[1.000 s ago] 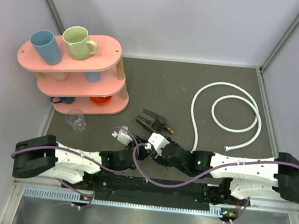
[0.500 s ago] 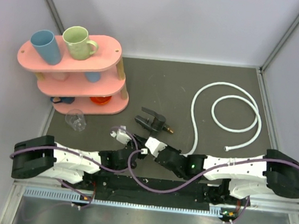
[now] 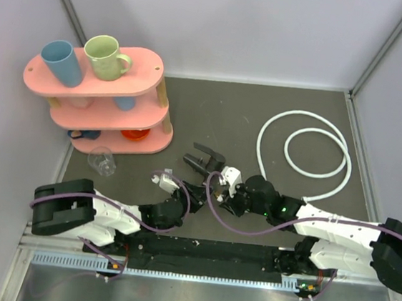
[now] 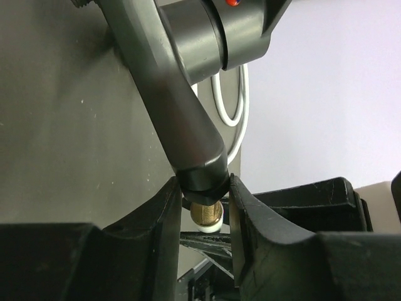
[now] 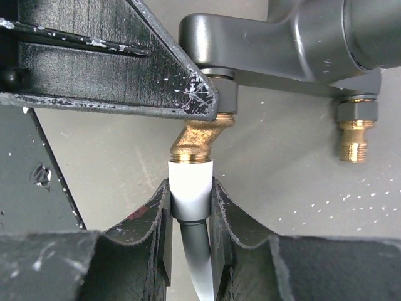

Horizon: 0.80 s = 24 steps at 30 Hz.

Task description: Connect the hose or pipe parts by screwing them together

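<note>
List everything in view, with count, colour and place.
hose: one, white, looped right rear, end meeting the fitting's brass end
tap fitting: one, black and brass, table centre
shelf: one, pink, three tiers, left rear
cup: one, blue, top tier
mug: one, green, top tier
clear cup: one, transparent, table, before the shelf
lower-tier items: several, partly hidden
left jaws: one pair, black, around the tap fitting
right jaws: one pair, black, shut on the hose end

White hose point(image 5: 190, 188) end perhaps on black fitting point(image 5: 301, 37)
</note>
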{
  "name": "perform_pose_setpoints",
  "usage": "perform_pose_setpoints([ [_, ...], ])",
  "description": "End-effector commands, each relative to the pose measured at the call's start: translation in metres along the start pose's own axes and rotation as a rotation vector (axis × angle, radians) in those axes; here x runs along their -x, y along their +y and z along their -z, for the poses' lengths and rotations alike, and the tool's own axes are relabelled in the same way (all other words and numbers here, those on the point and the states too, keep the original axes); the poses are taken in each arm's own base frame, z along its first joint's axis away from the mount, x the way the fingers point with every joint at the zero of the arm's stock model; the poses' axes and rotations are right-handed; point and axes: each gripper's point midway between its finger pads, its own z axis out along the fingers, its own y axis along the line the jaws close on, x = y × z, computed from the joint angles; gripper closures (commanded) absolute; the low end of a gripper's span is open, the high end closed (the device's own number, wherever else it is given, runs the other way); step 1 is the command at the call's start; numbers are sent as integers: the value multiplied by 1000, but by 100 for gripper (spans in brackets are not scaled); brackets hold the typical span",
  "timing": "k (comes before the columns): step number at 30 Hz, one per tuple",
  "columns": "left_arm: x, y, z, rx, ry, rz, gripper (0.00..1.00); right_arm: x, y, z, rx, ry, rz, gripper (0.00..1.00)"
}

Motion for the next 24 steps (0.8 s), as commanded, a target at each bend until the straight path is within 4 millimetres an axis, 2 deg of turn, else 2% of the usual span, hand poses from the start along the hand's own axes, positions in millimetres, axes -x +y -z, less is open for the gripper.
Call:
perform_pose_setpoints([
  [1, -9, -30, 7, -97, 55, -60, 59, 27, -30, -5, -113, -88, -27, 100],
  [2, -9, -21, 7, -57, 57, -91, 50, 25, -30, -6, -115, -80, -29, 100],
  [3, -9, -26, 6, -56, 54, -90, 38, 23, -32, -7, -121, -71, -35, 100],
  [5, -7, -26, 7, -24, 51, -118, 29, 18, -33, -10, -124, -50, -46, 100],
  [6, -6, -25, 7, -11, 50, -124, 19, 16, -39, -10, -152, -39, -48, 100],
  [7, -4, -28, 8, -11, 47, -119, 13, 15, -43, -10, -173, -29, -51, 100],
  [8, -3, -32, 9, -7, 46, -111, 10, 12, -45, -12, -181, -13, -53, 100],
  [9, -3, -24, 10, 25, 48, -131, 6, 13, -48, -12, -189, -10, -59, 100],
  [11, -2, -33, 12, 16, 59, -140, 4, 5, -52, -18, -204, 31, -62, 100],
  [12, -2, -26, 14, 46, 63, -166, 4, 7, -54, -20, -211, 41, -62, 100],
  [14, 2, -35, 15, 42, 54, -179, 4, 1, -57, -23, -231, 70, -90, 99],
  [15, 4, -34, 16, 48, 50, -193, 4, -2, -57, -26, -234, 83, -93, 95],
  [18, 12, -27, 19, 92, 25, -225, 4, -3, -54, -27, -221, 87, -109, 75],
  [19, 17, -24, 20, 105, 10, -232, 4, -1, -52, -27, -210, 89, -111, 60],
  [21, 26, -18, 21, 120, -30, -234, 4, -2, -52, -23, -212, 106, -120, 47],
  [22, 31, -21, 23, 107, -46, -229, 4, 4, -52, -19, -214, 88, -121, 39],
  [24, 42, -25, 27, 88, -84, -252, 4, 1, -53, -10, -234, 107, -131, 31],
])
